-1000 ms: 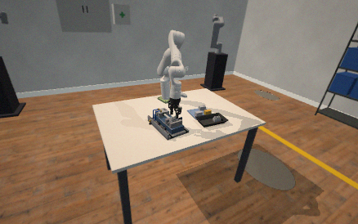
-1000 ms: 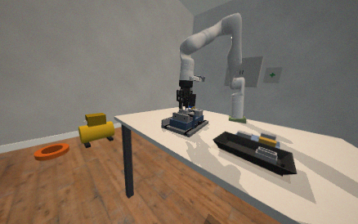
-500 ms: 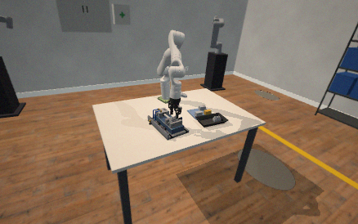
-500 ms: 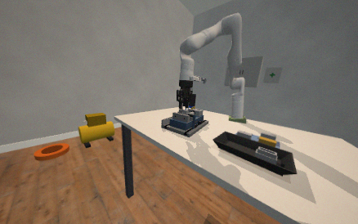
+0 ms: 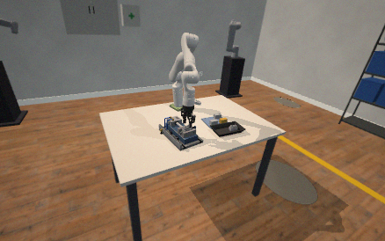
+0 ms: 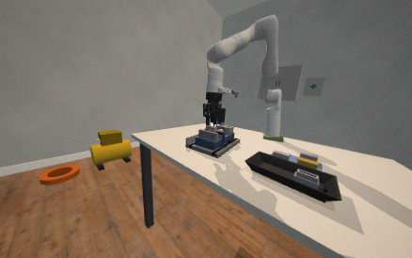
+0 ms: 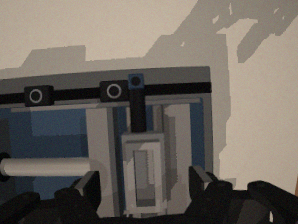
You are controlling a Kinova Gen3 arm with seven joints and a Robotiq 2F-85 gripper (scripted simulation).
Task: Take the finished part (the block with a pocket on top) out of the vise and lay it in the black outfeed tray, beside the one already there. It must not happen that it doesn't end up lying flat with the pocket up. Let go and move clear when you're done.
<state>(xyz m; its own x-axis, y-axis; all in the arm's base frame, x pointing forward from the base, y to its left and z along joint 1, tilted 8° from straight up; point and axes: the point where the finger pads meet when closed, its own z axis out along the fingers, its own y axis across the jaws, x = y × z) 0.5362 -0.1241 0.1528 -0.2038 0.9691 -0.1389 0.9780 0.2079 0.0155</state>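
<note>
The finished part (image 7: 143, 163), a grey block with a pocket on top, sits clamped in the blue and grey vise (image 5: 177, 133) (image 6: 211, 141) (image 7: 60, 129) at the middle of the white table (image 5: 141, 149) (image 6: 376, 207). My gripper (image 5: 189, 120) (image 6: 214, 123) (image 7: 144, 182) is open and hangs straight down just above the vise. In the wrist view its two fingers straddle the part, one on each side, without touching it. The black outfeed tray (image 5: 221, 131) (image 6: 275, 172) lies to the right of the vise and holds one grey part (image 5: 233, 127) (image 6: 307, 176).
A blue tray (image 5: 210, 121) with a grey block and a yellow block (image 5: 223, 119) (image 6: 308, 163) lies just behind the black tray. The arm's base (image 5: 177, 98) (image 6: 273, 127) stands at the table's back edge. The vise handle (image 7: 40, 167) sticks out to the left.
</note>
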